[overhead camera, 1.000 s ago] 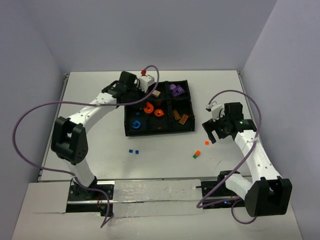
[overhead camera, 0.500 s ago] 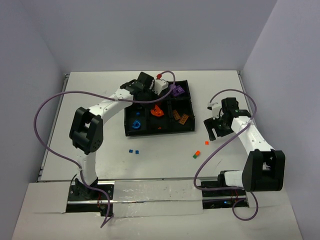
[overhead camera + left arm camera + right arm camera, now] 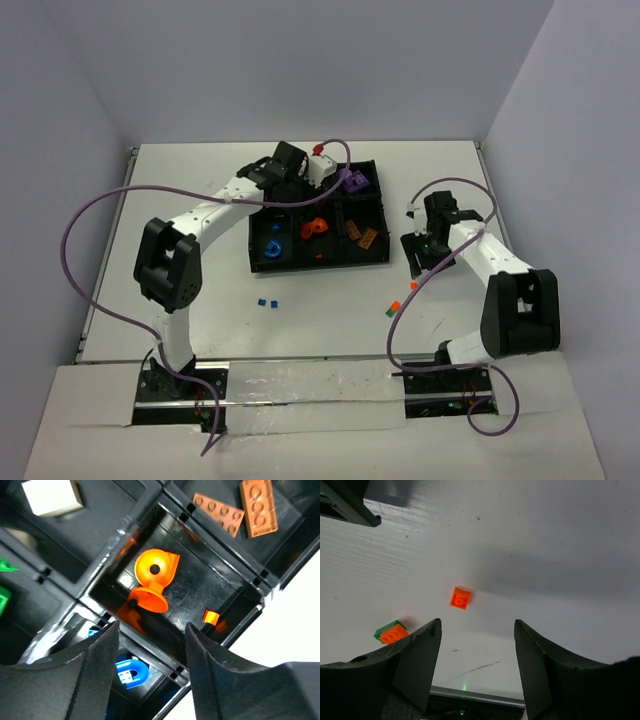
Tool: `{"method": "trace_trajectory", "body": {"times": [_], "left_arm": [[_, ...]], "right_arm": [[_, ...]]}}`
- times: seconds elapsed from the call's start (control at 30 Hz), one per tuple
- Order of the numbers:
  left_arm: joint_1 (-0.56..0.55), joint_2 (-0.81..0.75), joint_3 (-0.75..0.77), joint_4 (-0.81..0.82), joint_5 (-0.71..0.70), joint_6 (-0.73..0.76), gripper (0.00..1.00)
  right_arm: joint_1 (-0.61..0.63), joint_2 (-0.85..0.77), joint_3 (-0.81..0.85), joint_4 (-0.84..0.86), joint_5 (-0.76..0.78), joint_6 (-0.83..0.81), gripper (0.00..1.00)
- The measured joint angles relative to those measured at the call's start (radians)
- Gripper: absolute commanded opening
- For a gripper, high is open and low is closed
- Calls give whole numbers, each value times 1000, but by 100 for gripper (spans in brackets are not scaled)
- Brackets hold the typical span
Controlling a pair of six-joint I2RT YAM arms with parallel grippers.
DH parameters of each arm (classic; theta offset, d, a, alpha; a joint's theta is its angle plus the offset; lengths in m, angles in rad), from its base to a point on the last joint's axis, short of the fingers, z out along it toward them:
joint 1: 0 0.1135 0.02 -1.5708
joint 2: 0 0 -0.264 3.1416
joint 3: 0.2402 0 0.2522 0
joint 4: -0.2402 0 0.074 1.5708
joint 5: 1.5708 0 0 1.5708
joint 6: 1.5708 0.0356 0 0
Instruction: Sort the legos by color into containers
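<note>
Orange brick (image 3: 460, 598) beyond tray (image 3: 320, 264) edge under parted right hand (image 3: 477, 630); left hand (image 3: 151, 630) parted.

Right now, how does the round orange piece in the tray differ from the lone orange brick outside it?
The round piece is curved with a hole; the brick is square. The round piece lies in a tray compartment; the brick lies on the white table. Both are bright orange.

The whole tabletop (image 3: 180, 220) is seen from high above its near edge, facing down. The tray (image 3: 300, 265) is looked into, close up, from the left wrist; a loose orange brick (image 3: 460, 598) is framed nearby from the right wrist. Both are also caught in the overhead view.
</note>
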Motion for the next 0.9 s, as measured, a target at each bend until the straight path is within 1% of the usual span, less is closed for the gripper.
{"method": "trace_trajectory", "body": {"times": [0.03, 0.07, 0.1, 0.2, 0.33, 0.47, 0.63, 0.67, 0.7, 0.77, 0.87, 0.9], "left_arm": [[0, -11, 0, 3, -4, -2, 72], [0, -24, 0, 4, -9, -3, 80], [0, -37, 0, 5, -14, -4, 81], [0, -81, -5, 13, -26, -6, 83], [3, -147, -35, 46, -31, -13, 84], [20, -196, -63, 59, -29, -26, 84], [75, -214, -69, 72, -21, -38, 84], [87, -214, -70, 74, -21, -40, 84], [100, -214, -73, 76, -21, -42, 84], [124, -214, -77, 77, -21, -47, 84], [148, -215, -80, 82, -22, -53, 84], [150, -216, -82, 84, -21, -54, 84]], "right_arm": [[15, 4, 1, 0, 6, 15, 66], [28, 8, 1, 1, 12, 29, 66], [39, 14, 1, 0, 18, 41, 65], [62, 54, 2, 5, 49, 73, 63], [64, 127, 3, 8, 69, 99, 53], [64, 162, 3, 8, 71, 112, 52], [64, 201, 15, 8, 62, 120, 48], [64, 210, 17, 7, 61, 121, 44], [64, 219, 18, 8, 59, 121, 43], [64, 230, 27, 0, 58, 123, 34], [64, 240, 36, -7, 58, 129, 24], [64, 241, 37, -7, 58, 129, 16]]}}
